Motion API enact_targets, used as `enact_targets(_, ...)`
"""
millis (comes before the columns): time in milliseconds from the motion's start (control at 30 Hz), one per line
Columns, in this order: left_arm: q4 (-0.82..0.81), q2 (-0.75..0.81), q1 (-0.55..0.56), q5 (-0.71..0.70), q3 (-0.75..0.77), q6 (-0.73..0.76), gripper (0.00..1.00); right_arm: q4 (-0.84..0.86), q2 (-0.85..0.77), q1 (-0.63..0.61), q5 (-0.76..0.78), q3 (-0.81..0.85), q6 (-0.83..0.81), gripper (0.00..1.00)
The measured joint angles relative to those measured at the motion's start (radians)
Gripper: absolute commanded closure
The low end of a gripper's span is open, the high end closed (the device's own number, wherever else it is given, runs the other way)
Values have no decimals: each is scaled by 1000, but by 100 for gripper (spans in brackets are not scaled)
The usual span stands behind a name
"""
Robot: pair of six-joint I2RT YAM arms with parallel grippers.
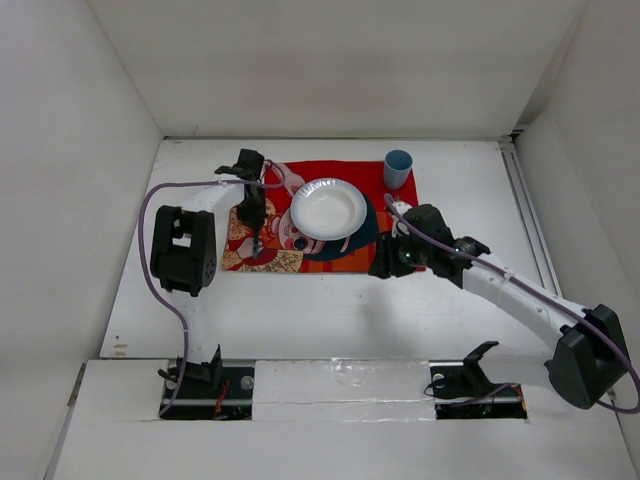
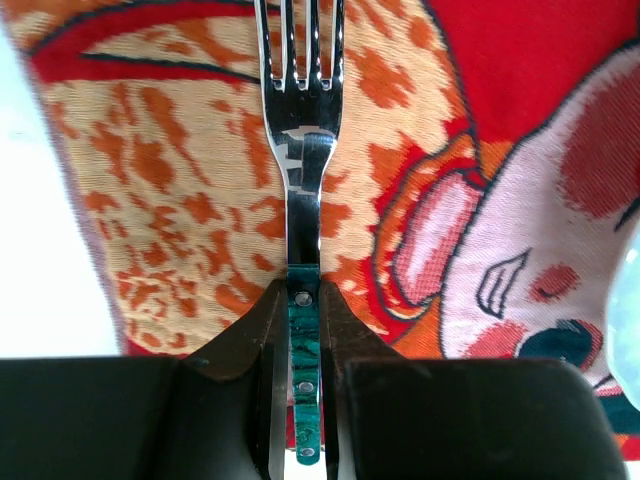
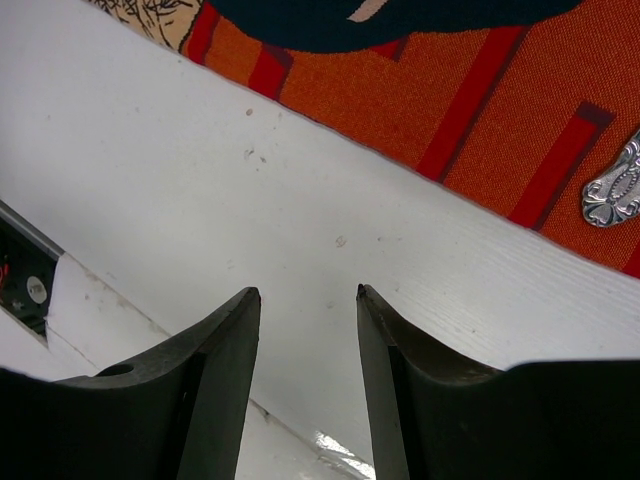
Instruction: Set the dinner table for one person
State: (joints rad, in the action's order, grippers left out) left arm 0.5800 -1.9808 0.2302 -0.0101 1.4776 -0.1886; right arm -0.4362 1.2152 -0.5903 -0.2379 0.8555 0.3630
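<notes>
The dinner table [image 1: 330, 310] is a large white tabletop. A red cartoon placemat [image 1: 350, 170] lies on it with a white plate [image 1: 328, 208] in its middle and a blue cup [image 1: 398, 168] at its far right corner. My left gripper [image 1: 256, 230] is over the placemat's left part, shut on a fork [image 2: 303, 150] by its green handle, tines pointing away from the jaws. My right gripper [image 1: 385, 262] is open and empty over the white table [image 3: 250, 180], just off the placemat's near right edge [image 3: 480, 110].
An ornate silver utensil handle [image 3: 612, 185] lies on the placemat to the right of the plate. The plate's rim [image 2: 625, 330] shows at the right of the left wrist view. White walls enclose the table. The arm bases sit at the near edge.
</notes>
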Motion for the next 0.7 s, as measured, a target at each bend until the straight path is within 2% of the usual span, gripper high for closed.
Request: enact_targets(700, -11, -68, -36, 37, 66, 35, 100, 5, 51, -27, 17, 0, 19, 51)
